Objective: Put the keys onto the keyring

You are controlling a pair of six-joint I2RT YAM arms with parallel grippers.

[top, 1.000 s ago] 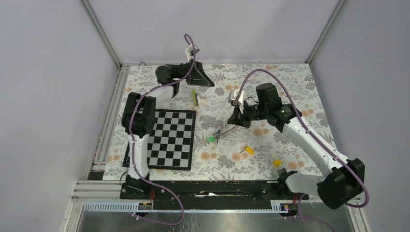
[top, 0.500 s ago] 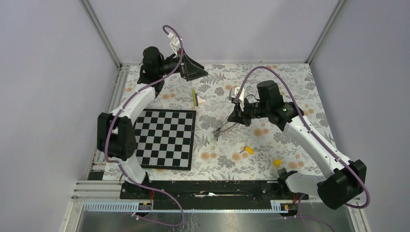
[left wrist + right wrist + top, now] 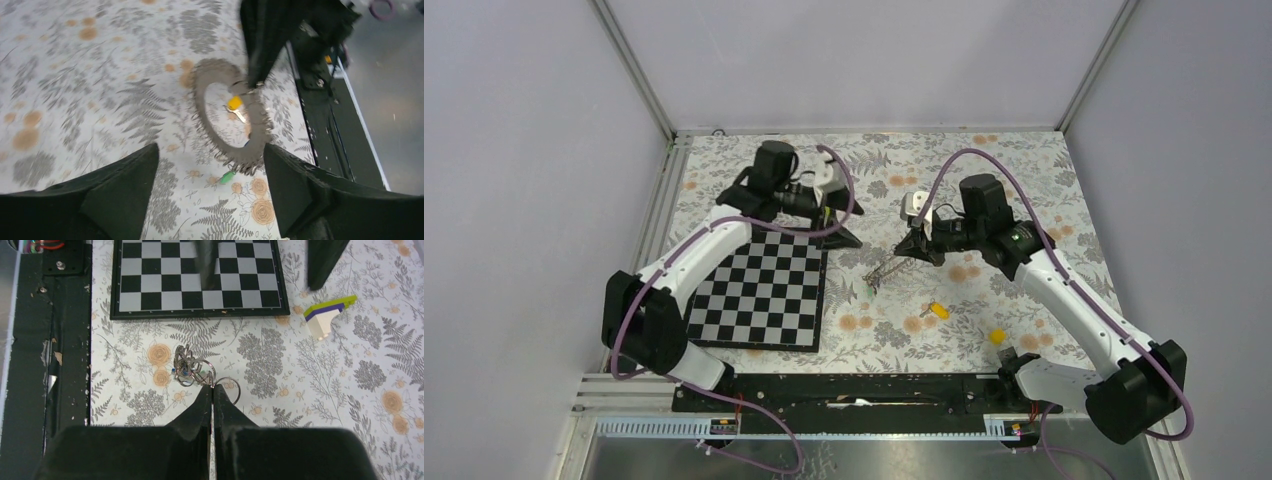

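Note:
My right gripper (image 3: 911, 250) is shut on the keyring (image 3: 884, 270), a jagged grey loop hanging just above the table's middle. In the right wrist view its tips (image 3: 210, 388) pinch the keyring (image 3: 190, 367), seen edge-on with small wire rings. In the left wrist view the keyring (image 3: 230, 115) faces me. A green key (image 3: 227, 177) dangles at its lower edge and a bit of blue (image 3: 246, 143) shows on the rim. My left gripper (image 3: 210, 155) is open just short of the loop, holding nothing. Two yellow keys (image 3: 938, 310) (image 3: 997, 337) lie loose on the table.
A chessboard (image 3: 764, 290) lies left of the middle, under the left arm. A green, purple and white strip piece (image 3: 327, 315) sits beyond the keyring, beside the left gripper's fingers (image 3: 322, 260). The arms' black base rail (image 3: 864, 390) runs along the near edge.
The left arm has swung from the far back edge toward the middle and now points its open gripper at the keyring. The right gripper and keyring have hardly moved.

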